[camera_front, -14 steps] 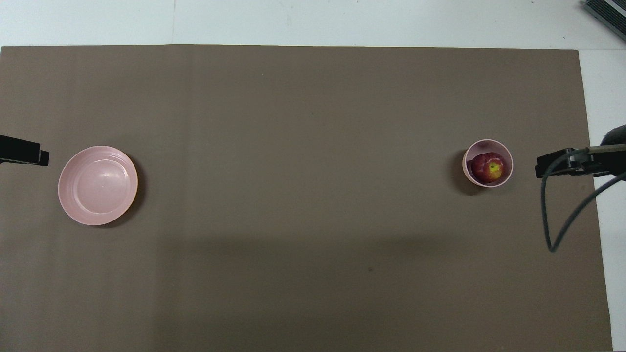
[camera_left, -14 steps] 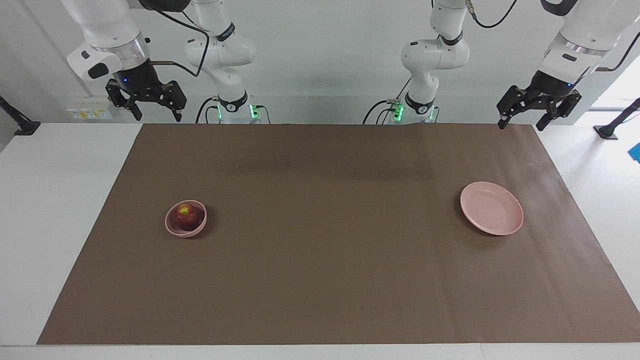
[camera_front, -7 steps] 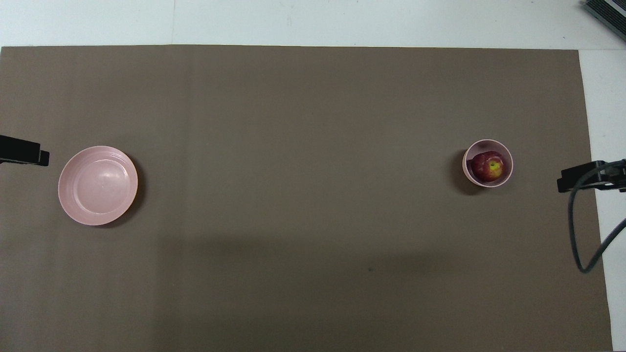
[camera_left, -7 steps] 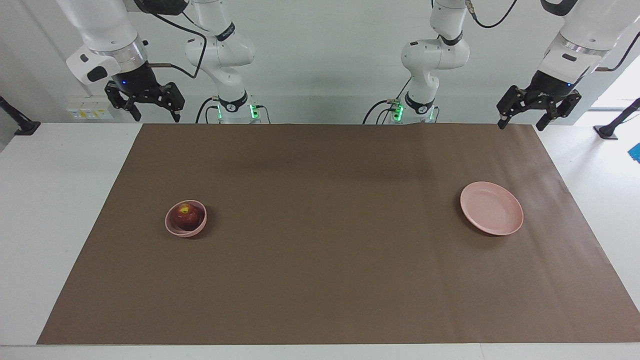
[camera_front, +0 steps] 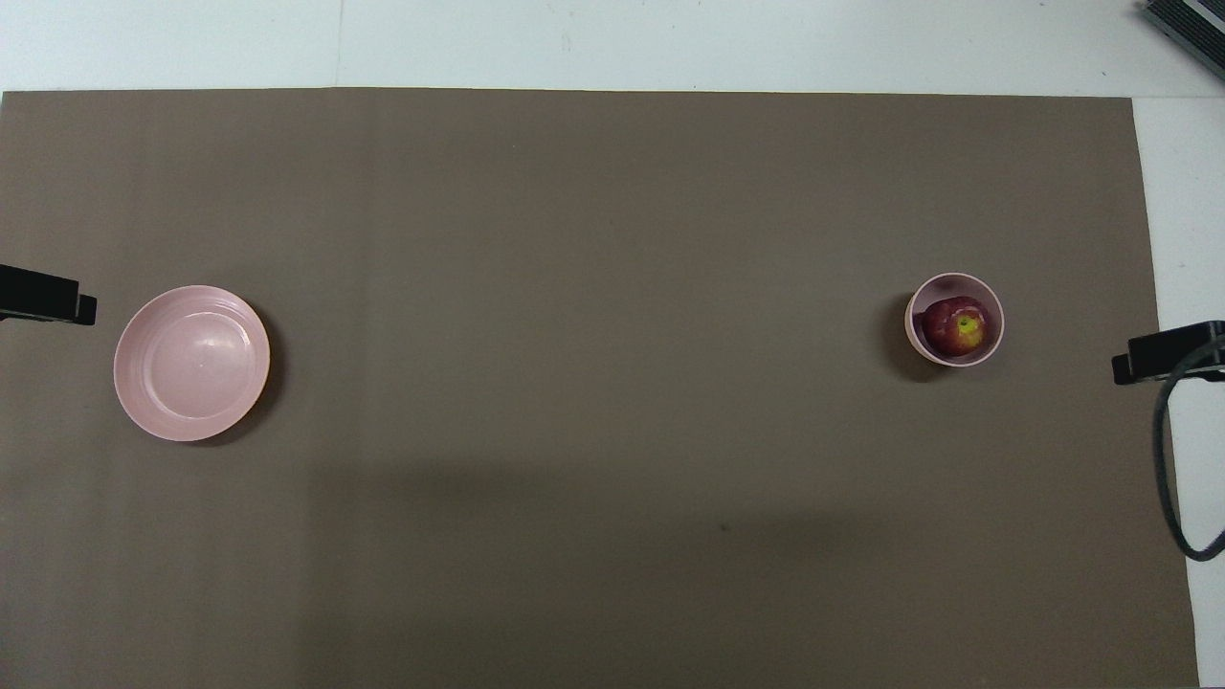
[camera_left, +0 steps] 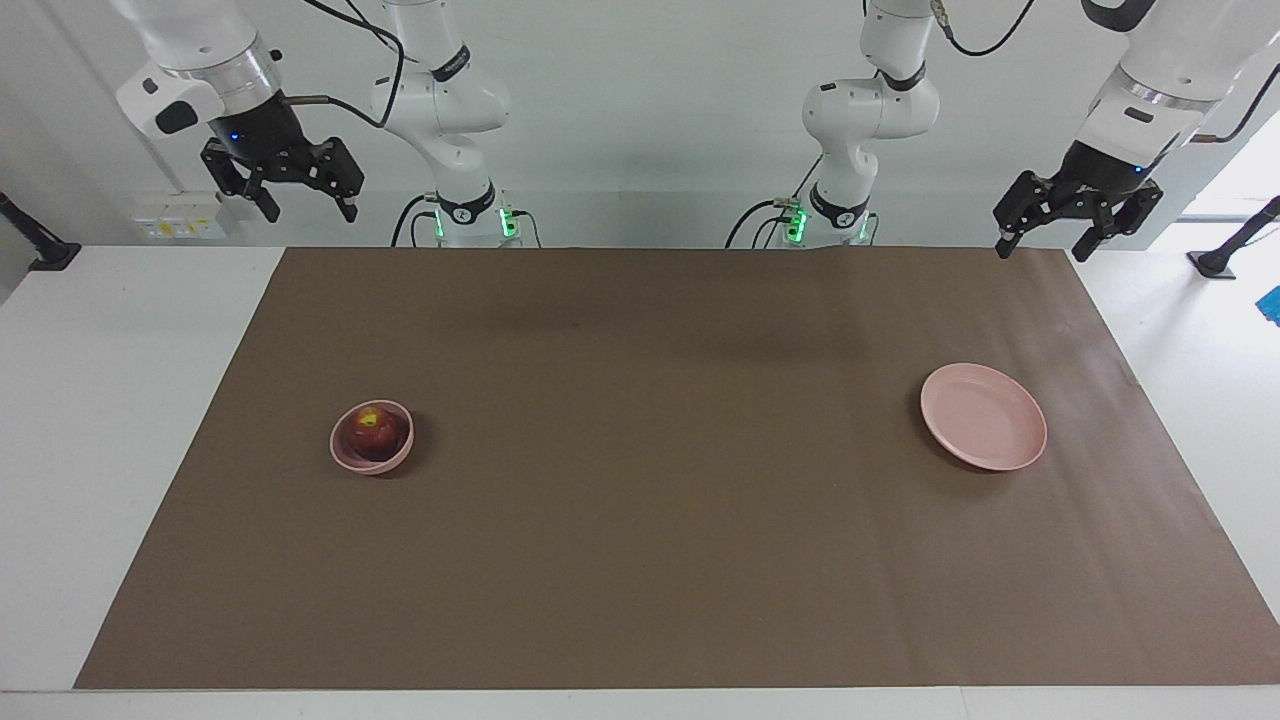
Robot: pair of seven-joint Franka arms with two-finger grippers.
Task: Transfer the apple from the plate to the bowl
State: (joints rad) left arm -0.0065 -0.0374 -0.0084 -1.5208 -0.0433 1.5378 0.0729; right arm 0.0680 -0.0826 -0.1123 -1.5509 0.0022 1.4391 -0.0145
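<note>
The dark red apple (camera_left: 374,433) with a yellowish patch lies in the small deep pink bowl (camera_left: 343,455) toward the right arm's end of the table; both also show in the overhead view, the apple (camera_front: 953,325) inside the bowl (camera_front: 916,299). The wide pink plate (camera_left: 983,416) is empty toward the left arm's end, and also shows in the overhead view (camera_front: 191,363). My right gripper (camera_left: 308,212) is open and empty, high in the air over the bowl's end of the table. My left gripper (camera_left: 1042,248) is open and empty, waiting over the plate's end of the mat.
A brown mat (camera_left: 660,520) covers most of the white table (camera_left: 120,400). Only the tips of the left gripper (camera_front: 48,306) and right gripper (camera_front: 1168,352) show at the sides of the overhead view, with a dark cable (camera_front: 1169,478) hanging by the right one.
My right gripper has risen and drawn back from the bowl toward the robots' side. The apple, bowl, plate and left gripper have not moved.
</note>
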